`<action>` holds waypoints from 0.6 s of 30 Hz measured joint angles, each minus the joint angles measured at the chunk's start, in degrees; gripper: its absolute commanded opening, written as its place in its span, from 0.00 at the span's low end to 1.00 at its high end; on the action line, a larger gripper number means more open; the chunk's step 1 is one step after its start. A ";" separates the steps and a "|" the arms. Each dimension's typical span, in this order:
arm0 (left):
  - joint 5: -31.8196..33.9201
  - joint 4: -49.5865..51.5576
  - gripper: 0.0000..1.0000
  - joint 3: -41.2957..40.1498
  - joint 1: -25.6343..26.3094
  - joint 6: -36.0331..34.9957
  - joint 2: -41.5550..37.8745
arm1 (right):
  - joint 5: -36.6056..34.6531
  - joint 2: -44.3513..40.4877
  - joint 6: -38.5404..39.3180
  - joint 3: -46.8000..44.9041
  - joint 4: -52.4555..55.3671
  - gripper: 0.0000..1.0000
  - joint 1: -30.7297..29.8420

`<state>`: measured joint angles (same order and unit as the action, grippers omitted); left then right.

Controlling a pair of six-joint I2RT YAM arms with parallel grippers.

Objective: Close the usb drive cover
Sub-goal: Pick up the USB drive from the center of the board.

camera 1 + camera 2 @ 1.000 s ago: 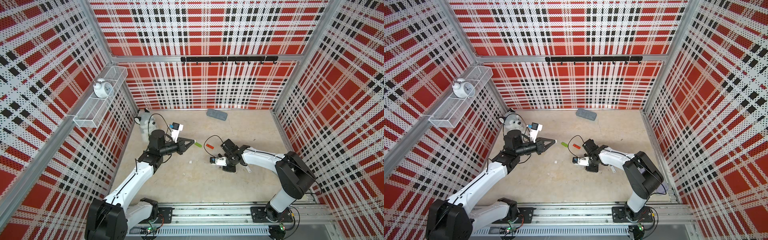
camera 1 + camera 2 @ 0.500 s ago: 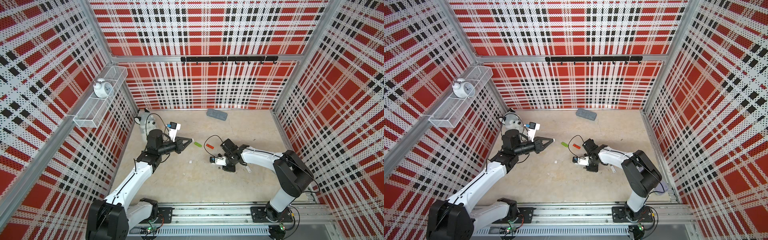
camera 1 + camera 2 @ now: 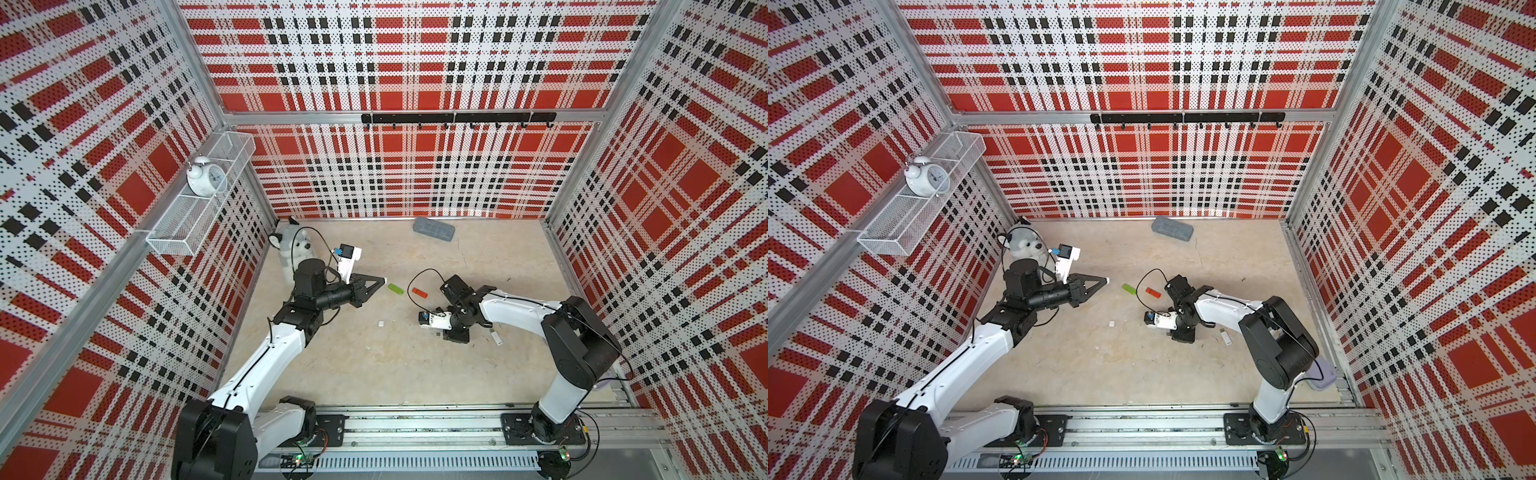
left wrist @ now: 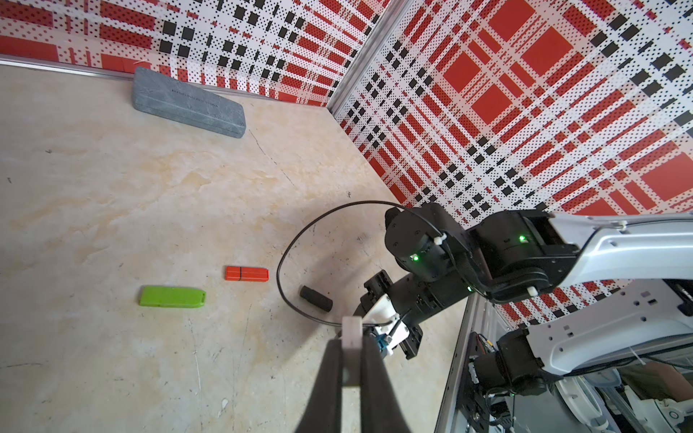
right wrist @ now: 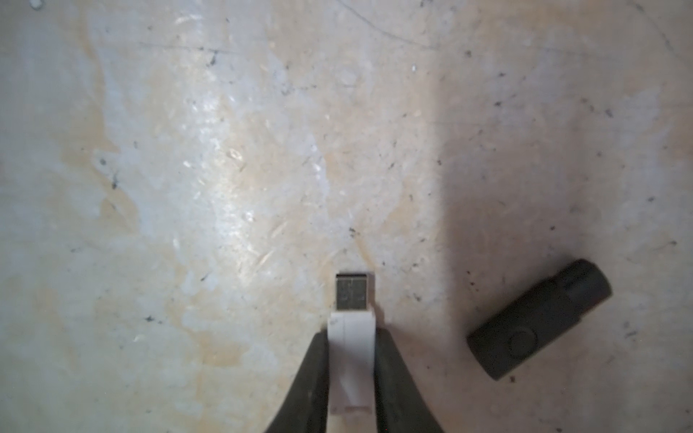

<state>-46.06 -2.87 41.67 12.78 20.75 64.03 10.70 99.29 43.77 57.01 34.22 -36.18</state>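
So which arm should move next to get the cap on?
Right. The left jaws hold the white cap raised, pointing toward the right arm, whose jaws clasp the white drive low, connector exposed.

Robot lab cell: plaid pegboard walls (image 3: 415,62), aluminium base rail (image 3: 415,424).

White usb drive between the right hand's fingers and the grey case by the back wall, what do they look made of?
White usb drive: smooth matte white plastic body, bare grey metal plug. Grey case: probably hard plastic, matte, mottled stone-like marking.
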 measured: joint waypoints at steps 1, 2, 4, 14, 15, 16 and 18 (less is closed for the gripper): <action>0.00 0.13 0.00 0.00 0.00 -0.02 0.00 | 0.00 0.00 0.00 0.00 0.02 0.20 0.00; 0.00 0.33 0.00 0.00 0.00 -0.04 0.00 | 0.00 0.00 0.02 0.00 0.02 0.18 0.00; 0.00 0.63 0.00 0.00 0.00 -0.07 0.00 | -0.02 0.00 -0.02 0.00 0.00 0.16 0.00; -0.13 0.70 0.00 0.00 0.55 0.04 0.79 | 1.29 -8.98 -4.42 -0.57 -2.82 0.15 -0.02; -0.11 0.68 0.00 0.02 1.14 0.07 1.16 | 1.33 -12.00 -4.85 -0.59 -4.28 0.15 -0.02; -0.11 0.70 0.00 0.07 1.99 0.07 1.62 | 1.38 -15.32 -5.20 -0.61 -5.95 0.14 -0.02; -0.22 0.74 0.00 0.42 3.72 0.07 2.49 | 1.36 -20.90 -5.86 -0.63 -9.20 0.13 -0.02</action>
<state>-46.28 -2.13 42.09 16.49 20.82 66.52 12.05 78.39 37.91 56.38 25.02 -36.21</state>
